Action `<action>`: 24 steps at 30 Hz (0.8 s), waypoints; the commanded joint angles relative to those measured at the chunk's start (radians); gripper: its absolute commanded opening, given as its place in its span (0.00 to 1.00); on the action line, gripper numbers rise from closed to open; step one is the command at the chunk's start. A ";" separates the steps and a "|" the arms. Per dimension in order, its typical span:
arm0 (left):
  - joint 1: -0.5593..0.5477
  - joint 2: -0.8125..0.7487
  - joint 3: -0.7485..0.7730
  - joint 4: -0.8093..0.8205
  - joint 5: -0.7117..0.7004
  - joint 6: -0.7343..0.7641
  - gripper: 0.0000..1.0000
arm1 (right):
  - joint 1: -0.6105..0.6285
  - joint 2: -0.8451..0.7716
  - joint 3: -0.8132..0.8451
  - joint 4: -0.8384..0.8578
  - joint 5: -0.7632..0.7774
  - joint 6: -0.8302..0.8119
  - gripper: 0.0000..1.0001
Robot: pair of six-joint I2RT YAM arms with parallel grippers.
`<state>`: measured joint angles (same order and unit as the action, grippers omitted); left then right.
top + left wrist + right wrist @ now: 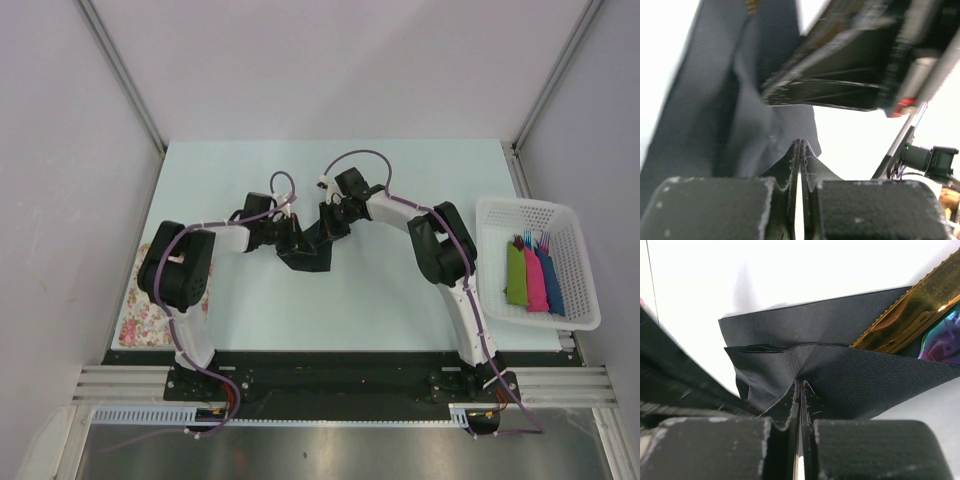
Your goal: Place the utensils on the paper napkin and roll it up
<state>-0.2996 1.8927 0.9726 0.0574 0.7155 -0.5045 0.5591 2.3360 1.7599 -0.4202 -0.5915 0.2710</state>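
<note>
The black paper napkin (312,250) lies partly folded at the table's centre, between both grippers. My right gripper (800,382) is shut on a fold of the napkin (840,370), which puckers at its tips. A gold utensil (907,317) and an iridescent one (942,342) stick out of the fold at the right. My left gripper (800,142) is shut with its tips against the napkin (715,110), pinching its edge. The right gripper's body (855,65) hangs just above. In the top view the left gripper (290,238) and the right gripper (335,215) nearly meet.
A white basket (585,265) at the right edge holds green, pink and blue bundles (533,278) with fork tips showing. A floral cloth (135,315) lies at the left edge, under the left arm.
</note>
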 commanded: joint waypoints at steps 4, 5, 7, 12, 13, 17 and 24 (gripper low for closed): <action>-0.024 -0.043 0.017 -0.025 0.045 0.069 0.04 | 0.002 0.043 -0.007 -0.032 0.058 -0.036 0.01; -0.029 -0.035 0.018 -0.031 0.038 0.070 0.04 | 0.002 0.042 -0.007 -0.031 0.058 -0.036 0.01; -0.029 -0.008 0.020 -0.051 0.029 0.078 0.03 | 0.002 0.042 -0.005 -0.029 0.058 -0.036 0.01; -0.027 0.057 0.041 -0.158 -0.028 0.087 0.00 | -0.001 0.040 -0.002 -0.029 0.056 -0.039 0.01; -0.026 0.071 0.047 -0.168 -0.037 0.084 0.00 | -0.001 0.039 0.000 -0.031 0.055 -0.039 0.01; -0.015 0.094 0.060 -0.194 -0.060 0.077 0.00 | -0.001 0.025 0.027 -0.032 0.053 -0.047 0.02; -0.001 0.094 0.057 -0.202 -0.068 0.075 0.00 | -0.016 -0.038 0.127 -0.045 0.068 -0.036 0.13</action>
<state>-0.3111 1.9568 1.0290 -0.0948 0.7391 -0.4549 0.5591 2.3405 1.8099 -0.4591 -0.5652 0.2527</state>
